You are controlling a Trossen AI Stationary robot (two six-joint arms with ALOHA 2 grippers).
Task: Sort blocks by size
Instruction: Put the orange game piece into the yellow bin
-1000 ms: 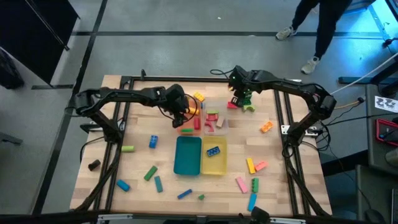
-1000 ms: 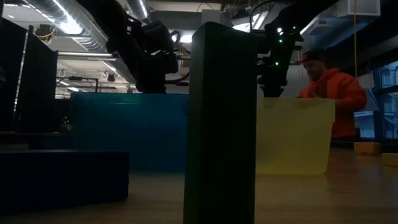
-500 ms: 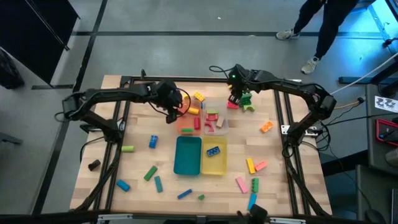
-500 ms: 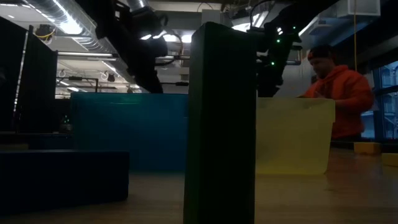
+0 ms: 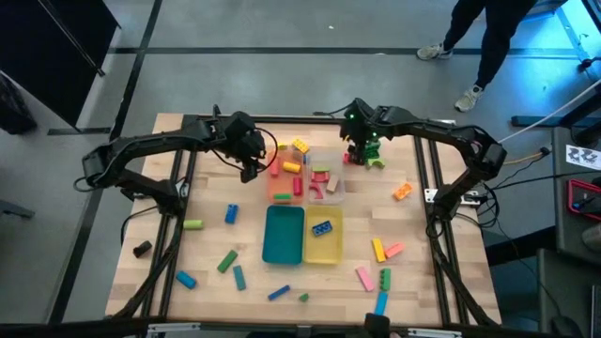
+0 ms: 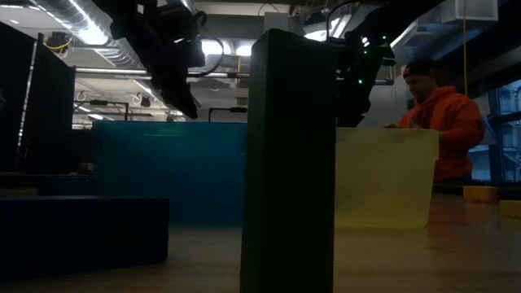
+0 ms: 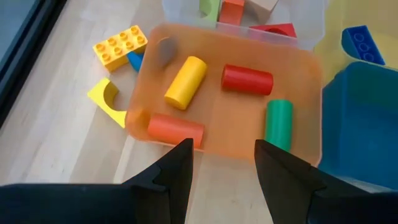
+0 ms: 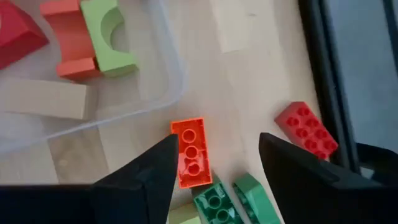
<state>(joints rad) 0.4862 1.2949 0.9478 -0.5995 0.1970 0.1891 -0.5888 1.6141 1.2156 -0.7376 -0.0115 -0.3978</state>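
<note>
— What carries it all?
— A pale wooden table (image 5: 207,202); four trays sit mid-table: orange tray (image 5: 287,184), clear tray (image 5: 335,169), teal tray (image 5: 284,235), yellow tray (image 5: 324,246).
— And loose on the wood?
— Scattered blocks (image 5: 230,214); more blocks cluster at the far edge.
</note>
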